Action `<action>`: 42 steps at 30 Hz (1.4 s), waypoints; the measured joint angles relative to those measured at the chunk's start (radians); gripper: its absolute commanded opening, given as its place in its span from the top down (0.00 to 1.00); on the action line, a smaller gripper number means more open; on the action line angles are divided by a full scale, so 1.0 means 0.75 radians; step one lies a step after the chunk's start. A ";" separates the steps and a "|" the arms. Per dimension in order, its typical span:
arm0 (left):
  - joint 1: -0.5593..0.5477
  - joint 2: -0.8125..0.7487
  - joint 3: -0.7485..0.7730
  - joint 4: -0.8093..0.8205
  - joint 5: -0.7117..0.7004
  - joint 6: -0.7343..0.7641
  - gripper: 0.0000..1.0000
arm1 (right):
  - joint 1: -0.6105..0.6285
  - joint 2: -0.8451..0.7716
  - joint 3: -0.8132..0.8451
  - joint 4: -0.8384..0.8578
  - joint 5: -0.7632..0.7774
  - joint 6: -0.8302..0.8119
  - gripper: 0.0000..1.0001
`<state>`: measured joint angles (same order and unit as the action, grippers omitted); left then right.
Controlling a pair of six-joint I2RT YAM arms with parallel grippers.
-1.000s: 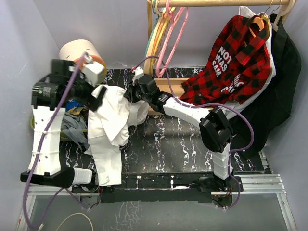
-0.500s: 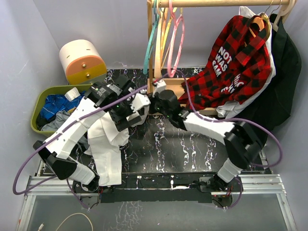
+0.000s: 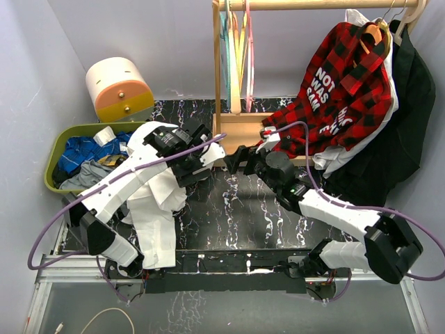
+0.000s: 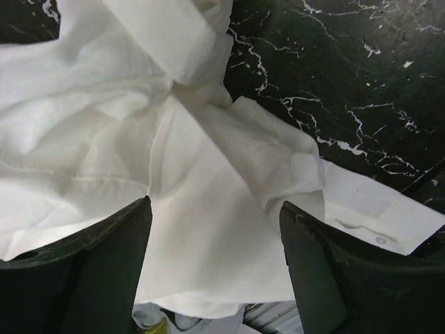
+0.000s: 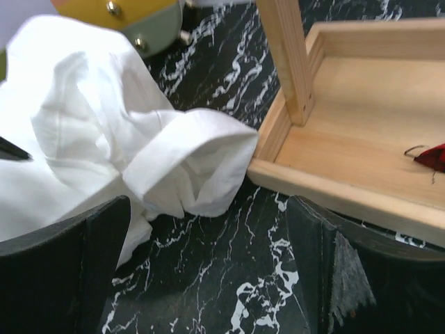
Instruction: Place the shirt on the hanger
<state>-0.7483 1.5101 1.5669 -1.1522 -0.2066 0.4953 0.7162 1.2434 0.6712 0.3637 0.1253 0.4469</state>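
The white shirt [image 3: 156,209] lies crumpled on the left of the black marble table [image 3: 243,216], one part hanging over the front edge. My left gripper [image 3: 197,167] hovers just above it. In the left wrist view its jaws stand apart over the cloth [image 4: 208,174], holding nothing [image 4: 215,271]. My right gripper [image 3: 235,158] is open over bare table [image 5: 208,278], a little right of the shirt's folded cuff [image 5: 191,163]. The pink hanger [image 3: 248,62] hangs on the wooden rail at the back, apart from both grippers.
The rack's wooden base [image 5: 348,139] sits just beyond my right gripper. Yellow and teal hangers [image 3: 233,56] hang beside the pink one. A red plaid shirt [image 3: 334,90] and black garment [image 3: 400,139] hang at right. A green bin of clothes [image 3: 62,156] and a round drawer box [image 3: 118,87] stand at left.
My right gripper opened, let go of the shirt and drew back to the right. The left arm swung in over the shirt. The hangers, swinging before, now hang straight.
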 measured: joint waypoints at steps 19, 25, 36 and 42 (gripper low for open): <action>0.003 0.115 -0.297 0.292 -0.113 0.014 0.92 | -0.043 -0.207 -0.081 -0.010 0.082 -0.004 0.00; 0.009 0.114 -0.284 0.340 -0.178 0.038 1.00 | -0.043 -0.207 -0.101 0.018 0.061 0.001 0.00; 0.106 -0.181 0.215 0.312 -0.209 0.155 1.00 | -0.048 -0.034 -0.230 0.246 -0.063 0.002 0.00; 0.232 -0.441 0.212 0.274 -0.279 0.245 1.00 | -0.048 0.229 -0.267 0.576 -0.156 0.037 0.01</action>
<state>-0.5739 1.1790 1.7256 -0.9466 -0.4156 0.6788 0.6804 1.4151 0.4709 0.7959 0.0086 0.4747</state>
